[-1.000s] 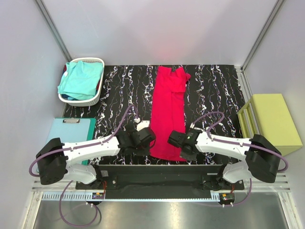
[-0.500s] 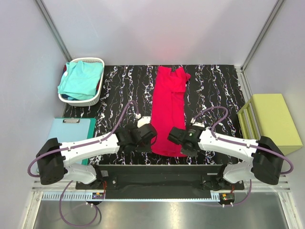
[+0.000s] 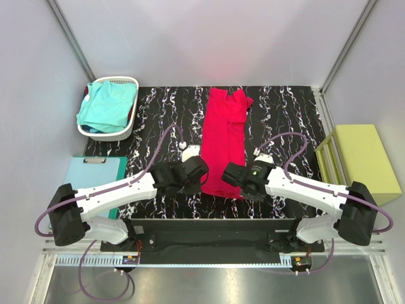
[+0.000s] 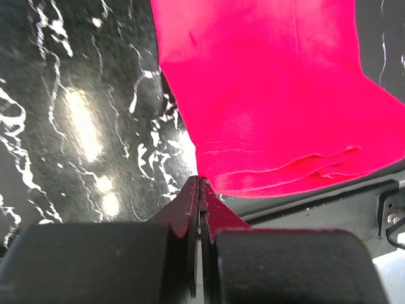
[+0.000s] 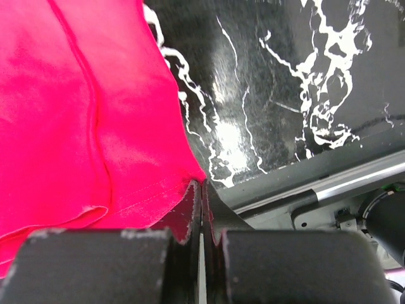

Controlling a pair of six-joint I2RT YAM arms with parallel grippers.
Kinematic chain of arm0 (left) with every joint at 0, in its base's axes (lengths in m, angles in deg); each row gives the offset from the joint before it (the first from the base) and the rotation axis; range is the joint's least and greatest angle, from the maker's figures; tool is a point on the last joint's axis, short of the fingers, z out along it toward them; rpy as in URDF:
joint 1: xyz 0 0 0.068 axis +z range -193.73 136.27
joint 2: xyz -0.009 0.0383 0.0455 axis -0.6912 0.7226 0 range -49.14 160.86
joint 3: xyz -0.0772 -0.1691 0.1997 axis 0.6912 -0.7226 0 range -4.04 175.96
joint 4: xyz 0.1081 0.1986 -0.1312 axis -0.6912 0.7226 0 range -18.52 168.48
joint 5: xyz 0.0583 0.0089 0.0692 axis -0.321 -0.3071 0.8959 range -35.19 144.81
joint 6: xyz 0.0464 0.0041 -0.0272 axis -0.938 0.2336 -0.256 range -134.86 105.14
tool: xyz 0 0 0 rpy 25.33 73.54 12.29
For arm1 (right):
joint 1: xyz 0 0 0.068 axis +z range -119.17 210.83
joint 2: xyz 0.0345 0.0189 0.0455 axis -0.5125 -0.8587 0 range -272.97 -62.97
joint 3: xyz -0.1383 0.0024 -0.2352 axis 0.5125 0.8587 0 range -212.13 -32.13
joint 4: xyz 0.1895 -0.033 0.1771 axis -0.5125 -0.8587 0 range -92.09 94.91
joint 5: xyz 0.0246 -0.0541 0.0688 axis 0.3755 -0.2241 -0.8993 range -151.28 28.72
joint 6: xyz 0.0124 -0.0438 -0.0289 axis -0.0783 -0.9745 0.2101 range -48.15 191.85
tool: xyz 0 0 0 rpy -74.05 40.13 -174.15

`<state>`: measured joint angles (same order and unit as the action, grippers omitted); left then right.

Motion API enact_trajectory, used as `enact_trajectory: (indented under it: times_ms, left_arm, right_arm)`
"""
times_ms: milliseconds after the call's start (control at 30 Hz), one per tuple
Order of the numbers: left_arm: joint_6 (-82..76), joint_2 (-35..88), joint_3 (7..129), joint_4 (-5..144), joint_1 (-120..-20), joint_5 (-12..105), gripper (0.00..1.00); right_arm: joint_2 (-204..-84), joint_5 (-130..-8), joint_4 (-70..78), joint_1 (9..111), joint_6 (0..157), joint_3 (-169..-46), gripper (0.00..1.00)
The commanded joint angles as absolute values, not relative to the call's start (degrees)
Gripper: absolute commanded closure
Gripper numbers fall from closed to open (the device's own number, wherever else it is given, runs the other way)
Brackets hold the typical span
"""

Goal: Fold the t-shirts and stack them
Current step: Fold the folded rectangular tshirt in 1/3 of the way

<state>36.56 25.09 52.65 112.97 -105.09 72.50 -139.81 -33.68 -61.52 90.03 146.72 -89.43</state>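
— Jaws on both arms: how do they stand?
— Fully closed. The left gripper (image 3: pixel 202 180) pinches the near left hem corner of the crimson-red cloth t-shirt (image 3: pixel 224 133), and the right gripper (image 3: pixel 229 178) pinches the near right corner.
— Where does it lie?
— In a long narrow strip down the middle of the black white-veined marbled table (image 3: pixel 285 120), collar end far.
— Anything else?
— A yellow-green rectangular block (image 3: pixel 364 161) sits right of the table. The turquoise cloth t-shirt (image 3: pixel 107 104) is bunched in a white slatted plastic basket (image 3: pixel 126 130) at the far left. A flat light-blue clipboard (image 3: pixel 95 177) lies just near of it.
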Motion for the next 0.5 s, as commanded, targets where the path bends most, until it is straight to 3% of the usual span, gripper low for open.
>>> enact_trajectory:
  times_ms: [0, 467]
  left_arm:
    - [33.84, 25.21, 56.43, 113.58, -103.15, 75.81, 1.0]
    - [26.72, 30.39, 64.68, 112.96, -94.71, 75.64, 1.0]
  right_arm:
    - [-139.09, -27.18, -65.13, 87.79, 145.51, -93.47, 1.0]
    - [-138.2, -24.19, -61.02, 75.48, 132.15, -97.87, 1.0]
